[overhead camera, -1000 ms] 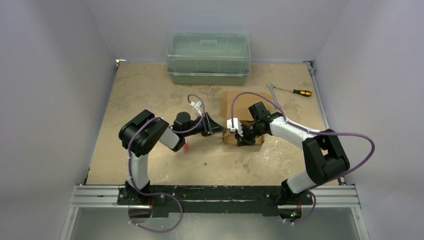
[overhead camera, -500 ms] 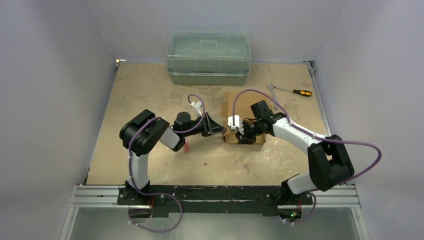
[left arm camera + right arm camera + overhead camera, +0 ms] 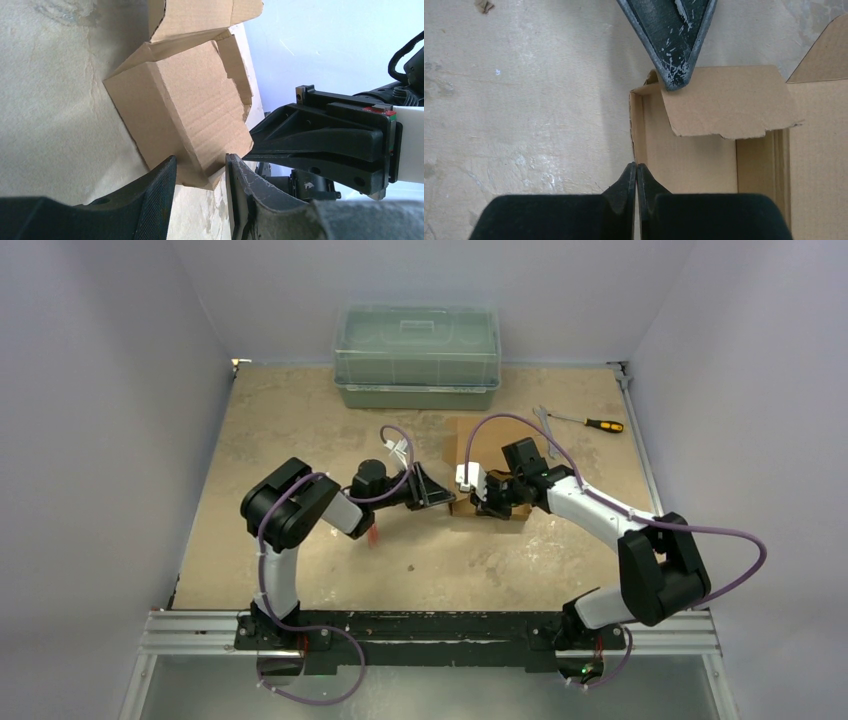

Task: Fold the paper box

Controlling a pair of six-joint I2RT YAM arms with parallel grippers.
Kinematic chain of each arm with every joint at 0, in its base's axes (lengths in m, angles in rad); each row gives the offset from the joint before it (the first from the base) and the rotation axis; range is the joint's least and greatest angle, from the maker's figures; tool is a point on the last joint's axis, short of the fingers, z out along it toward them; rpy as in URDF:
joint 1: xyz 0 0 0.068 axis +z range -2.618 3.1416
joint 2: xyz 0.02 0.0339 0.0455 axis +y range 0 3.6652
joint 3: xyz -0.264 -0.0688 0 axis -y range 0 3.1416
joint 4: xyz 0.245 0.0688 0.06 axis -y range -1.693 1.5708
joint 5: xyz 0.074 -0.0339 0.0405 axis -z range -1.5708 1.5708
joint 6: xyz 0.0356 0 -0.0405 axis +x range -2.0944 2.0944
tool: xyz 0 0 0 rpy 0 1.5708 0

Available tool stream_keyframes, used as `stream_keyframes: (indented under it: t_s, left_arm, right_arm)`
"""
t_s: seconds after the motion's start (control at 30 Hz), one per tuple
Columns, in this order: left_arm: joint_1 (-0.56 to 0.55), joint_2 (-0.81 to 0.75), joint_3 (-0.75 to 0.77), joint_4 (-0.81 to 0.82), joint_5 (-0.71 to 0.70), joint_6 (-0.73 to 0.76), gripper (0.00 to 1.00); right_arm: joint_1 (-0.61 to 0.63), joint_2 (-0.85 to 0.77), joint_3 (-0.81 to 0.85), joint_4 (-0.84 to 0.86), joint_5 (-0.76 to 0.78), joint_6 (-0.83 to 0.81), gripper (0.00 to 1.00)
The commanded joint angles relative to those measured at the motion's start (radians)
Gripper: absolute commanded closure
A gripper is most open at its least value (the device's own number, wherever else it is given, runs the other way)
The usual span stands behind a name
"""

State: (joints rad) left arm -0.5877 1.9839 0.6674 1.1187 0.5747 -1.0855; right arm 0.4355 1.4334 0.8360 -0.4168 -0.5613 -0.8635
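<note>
1. The worn tan tabletop (image 3: 300, 420) fills the middle of the top view, closed in by pale walls.
2. A green translucent plastic bin with a lid (image 3: 417, 355) stands at the upper centre, against the back wall.
3. The two black-and-white arms reach in from the bottom edge and meet at the centre, each trailing a purple cable (image 3: 720, 530).
4. The plain brown cardboard paper box (image 3: 455, 445) lies just right of centre, below the bin. It is partly formed, with its walls up and one flap (image 3: 724, 95) bent over the open top.
5. The left gripper (image 3: 201, 160) comes in from the left. Its jaws stand part-way apart with the box's corner between them. Whether they pinch it, I cannot tell. In the right wrist view one finger (image 3: 669, 35) touches that corner at the top of the frame.
6. The right gripper (image 3: 636, 172) has its jaws pressed together on the edge of the box's left wall.
7. A screwdriver with a yellow-and-black handle (image 3: 604, 425) lies at the upper right.
8. A small silver wrench (image 3: 543, 418) lies just left of it.
</note>
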Motion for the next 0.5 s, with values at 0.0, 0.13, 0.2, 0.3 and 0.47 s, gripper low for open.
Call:
stream_keyframes:
  t_s: [0.0, 0.13, 0.2, 0.3, 0.47]
  left_arm:
    - [-0.020, 0.013, 0.052, -0.040, -0.008, 0.047, 0.60]
    - [-0.030, 0.004, 0.091, -0.140, -0.041, 0.092, 0.60]
    - [-0.034, -0.007, 0.113, -0.209, -0.061, 0.124, 0.60]
    - [-0.041, -0.026, 0.148, -0.308, -0.096, 0.168, 0.60]
    - [-0.063, -0.060, 0.217, -0.487, -0.158, 0.248, 0.60]
  right_arm:
    - [-0.006, 0.006, 0.011, 0.045, 0.017, 0.035, 0.99]
    - [-0.004, 0.012, 0.011, 0.046, 0.018, 0.039, 1.00]
    - [-0.006, 0.012, 0.011, 0.048, 0.018, 0.040, 1.00]
    - [-0.004, 0.013, 0.011, 0.047, 0.018, 0.040, 1.00]
    - [-0.004, 0.016, 0.011, 0.046, 0.018, 0.038, 1.00]
